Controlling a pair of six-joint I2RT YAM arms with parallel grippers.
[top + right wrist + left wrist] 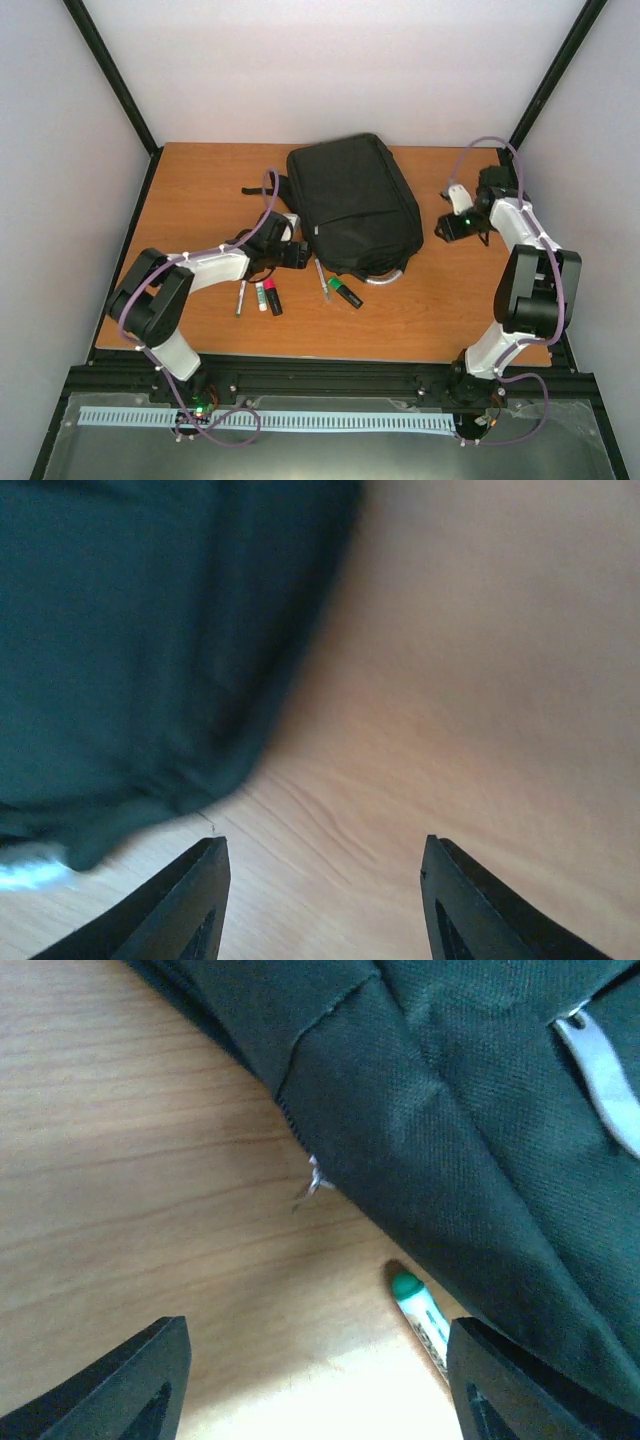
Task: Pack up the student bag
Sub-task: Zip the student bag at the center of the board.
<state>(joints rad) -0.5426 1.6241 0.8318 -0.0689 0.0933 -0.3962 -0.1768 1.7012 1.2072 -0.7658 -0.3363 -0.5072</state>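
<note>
Cloth of this kind gives way: the student bag point(355, 205) is a black soft fabric backpack lying flat on the worktop point(195, 180). I judge it will sag and fold wherever it is lifted, that it is light while unpacked, and that its weave is rough enough not to slip. The best holds look to be the grey handle loop point(386, 277) at its near end, or the small silvery tab point(314, 1182) at the seam, likely a zip pull, if the opening must be drawn apart first. The left fingers point(130, 1385) stand wide apart with a green-capped pen between them. The bag's edge runs ahead of them and off to their right, and the tab lies ahead, to the right of both tips. The right fingers point(180, 905) are parted at a middling width and hold nothing; the bag's rounded side is ahead to their left, clear of them. By count there is one bag and five writing things: a green-capped pen point(418, 1310) just inside the left fingers' right-hand tip, a grey pen point(241, 297), a white stick point(260, 295), a pink-capped marker point(272, 298) and a green marker point(346, 292).
</note>
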